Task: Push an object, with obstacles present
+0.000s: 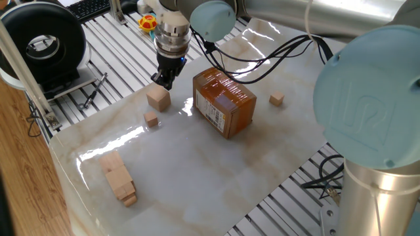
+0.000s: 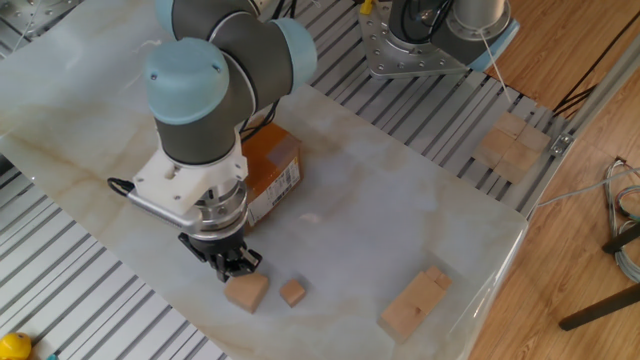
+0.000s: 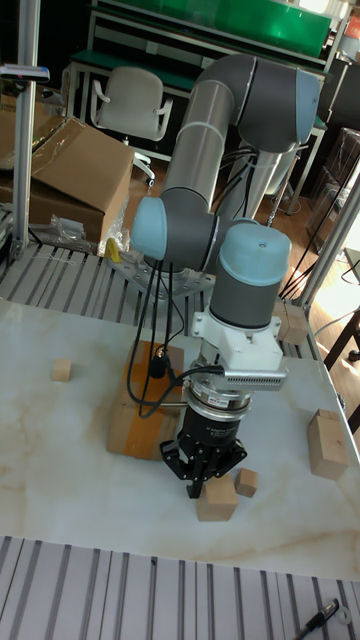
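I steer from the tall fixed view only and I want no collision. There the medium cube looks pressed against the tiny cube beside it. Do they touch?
Observer: No. In one fixed view the medium cube and that tiny cube stand apart, with bare table between them.
Operator: Where are the fingers relative to them?
Observer: The fingers are on the side of the medium cube opposite the tiny cube, roughly in line with both, so a straight push would probably drive it toward the tiny cube.
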{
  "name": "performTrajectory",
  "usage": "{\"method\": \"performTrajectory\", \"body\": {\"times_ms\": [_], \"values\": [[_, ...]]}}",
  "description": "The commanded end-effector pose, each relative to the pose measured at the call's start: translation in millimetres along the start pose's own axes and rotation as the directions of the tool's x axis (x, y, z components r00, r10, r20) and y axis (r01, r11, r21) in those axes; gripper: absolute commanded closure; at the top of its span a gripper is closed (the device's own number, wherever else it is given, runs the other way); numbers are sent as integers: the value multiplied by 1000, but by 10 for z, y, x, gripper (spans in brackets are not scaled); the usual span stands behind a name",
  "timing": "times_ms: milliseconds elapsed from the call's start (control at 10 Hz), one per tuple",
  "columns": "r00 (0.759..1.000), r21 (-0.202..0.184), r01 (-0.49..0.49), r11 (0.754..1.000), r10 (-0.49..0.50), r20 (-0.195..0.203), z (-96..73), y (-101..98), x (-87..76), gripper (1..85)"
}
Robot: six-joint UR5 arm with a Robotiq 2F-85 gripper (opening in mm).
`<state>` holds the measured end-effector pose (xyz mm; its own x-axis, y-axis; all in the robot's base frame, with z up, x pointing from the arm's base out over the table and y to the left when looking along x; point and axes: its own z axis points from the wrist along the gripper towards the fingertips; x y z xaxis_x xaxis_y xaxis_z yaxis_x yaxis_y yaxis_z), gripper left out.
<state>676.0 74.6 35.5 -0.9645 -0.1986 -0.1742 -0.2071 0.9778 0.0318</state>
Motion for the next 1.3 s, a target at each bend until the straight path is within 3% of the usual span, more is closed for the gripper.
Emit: {"method": "performTrajectory", "body": {"times_ms": [0,200,400,500,600,900,1200], "values": [[1000,6,12,1000,-12,0,-23,-40,-20,843],[1000,-14,-14,1000,14,20,-24,9,-72,843],[999,6,8,1000,-8,43,-26,-39,-130,843],[999,17,16,1000,-17,43,-26,-68,-132,843],[999,13,17,1000,-17,47,10,-35,-244,843],[1000,1,0,1000,0,31,-15,200,-507,843],[999,16,21,1000,-21,31,-7,166,-517,843]]}}
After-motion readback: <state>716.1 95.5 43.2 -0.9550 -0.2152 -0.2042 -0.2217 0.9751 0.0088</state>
